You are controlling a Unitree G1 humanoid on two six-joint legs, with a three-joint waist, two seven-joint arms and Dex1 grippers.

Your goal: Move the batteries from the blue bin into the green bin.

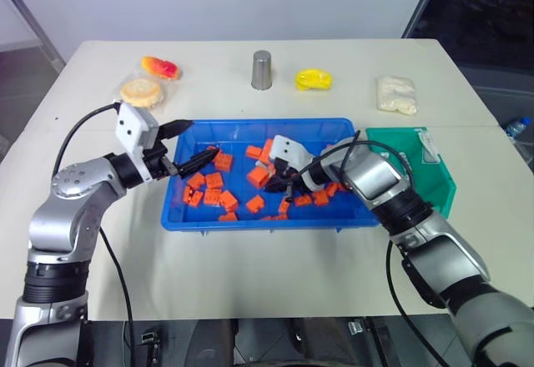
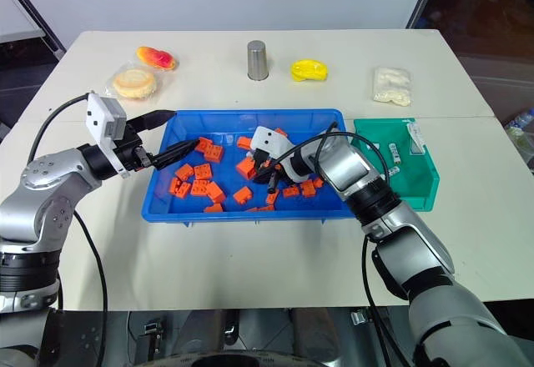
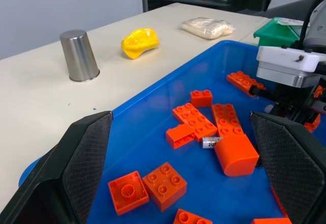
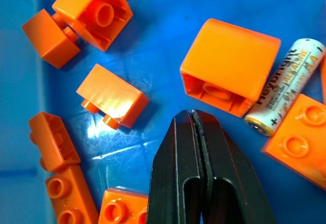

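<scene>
White tabletop carries a wide, shallow bright blue plastic bin [image 1: 334, 217], where a small white cylindrical battery [image 4: 285, 92] lies among scattered orange toy blocks [image 4: 230, 66], touching one of them. Just beside it, the right end effector [image 4: 195, 127] hangs over bare blue floor with fingers pressed together on nothing. At the bin's left rim the left end effector [image 3: 178, 147] stands spread; the small teal-green plastic bin [image 2: 399, 185] touches the blue bin's right side.

Glossy blue plastic bin [image 1: 179, 217], brushed metal cup [image 1: 262, 69]
</scene>
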